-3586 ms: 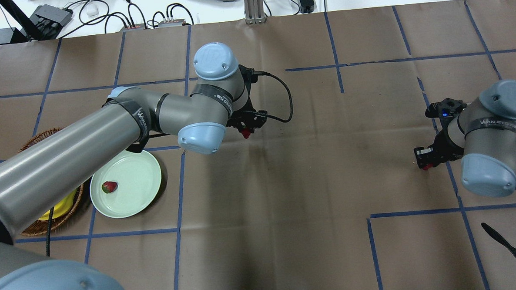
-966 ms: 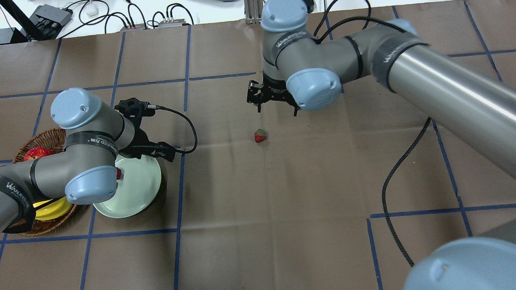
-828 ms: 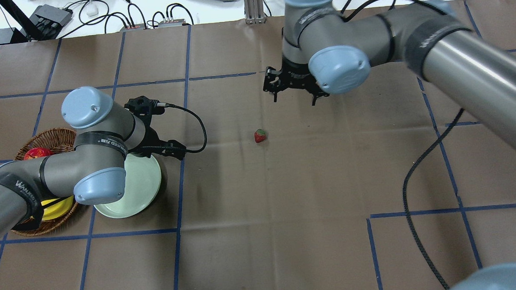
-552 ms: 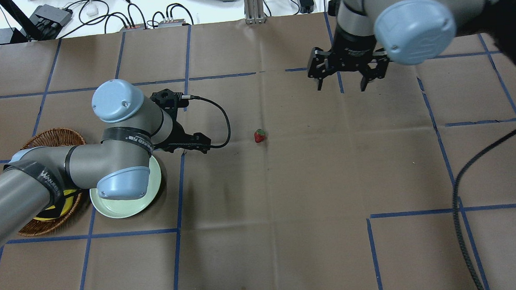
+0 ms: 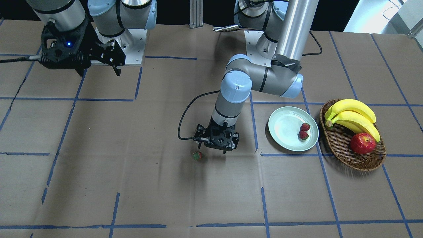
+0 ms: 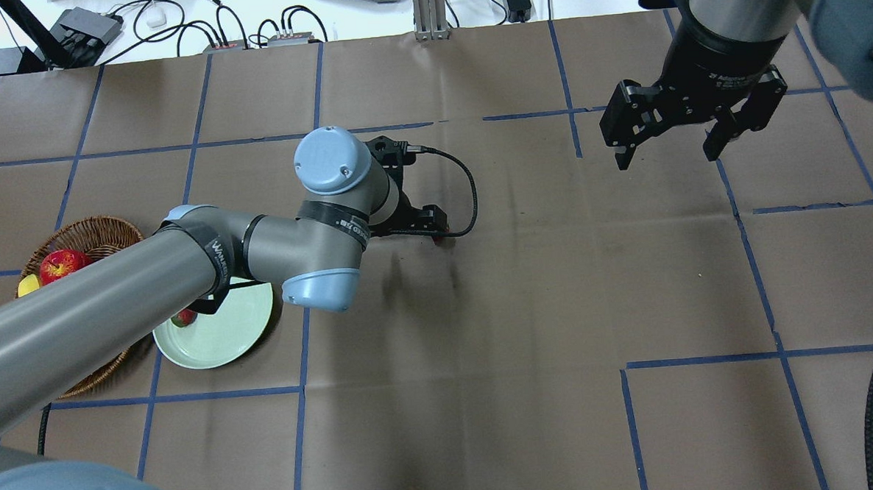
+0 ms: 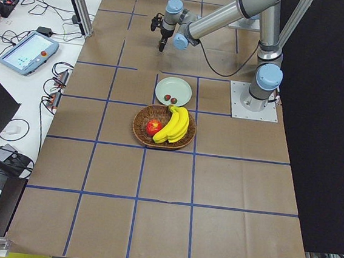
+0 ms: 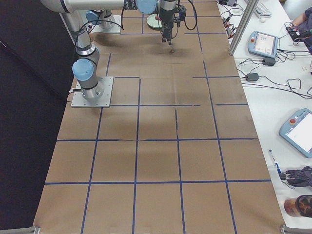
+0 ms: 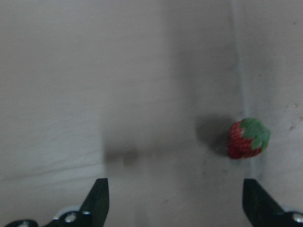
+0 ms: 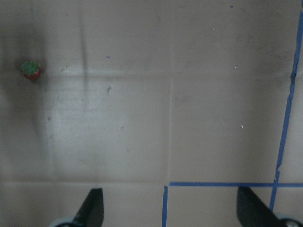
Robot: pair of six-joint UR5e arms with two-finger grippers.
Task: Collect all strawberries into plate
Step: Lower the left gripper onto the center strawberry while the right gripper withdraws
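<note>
Two strawberries (image 5: 304, 131) lie in the pale green plate (image 5: 284, 127), which also shows in the overhead view (image 6: 227, 335). A third strawberry (image 5: 197, 155) lies on the brown paper mid-table. My left gripper (image 5: 215, 149) hovers open right beside it. In the left wrist view the berry (image 9: 248, 138) sits ahead, close to the right-hand finger (image 9: 258, 203). My right gripper (image 6: 666, 157) is open and empty, high over the far right of the table. Its wrist view shows the berry (image 10: 31, 70) far off.
An oval wicker basket (image 5: 343, 152) with bananas (image 5: 352, 115) and a red apple (image 5: 363, 143) stands right next to the plate. Blue tape lines cross the brown paper. The left arm's cable (image 6: 467, 192) loops near the gripper.
My left arm has swung from over the plate to the loose strawberry mid-table. My right arm has pulled back from that berry toward the far right, still open.
</note>
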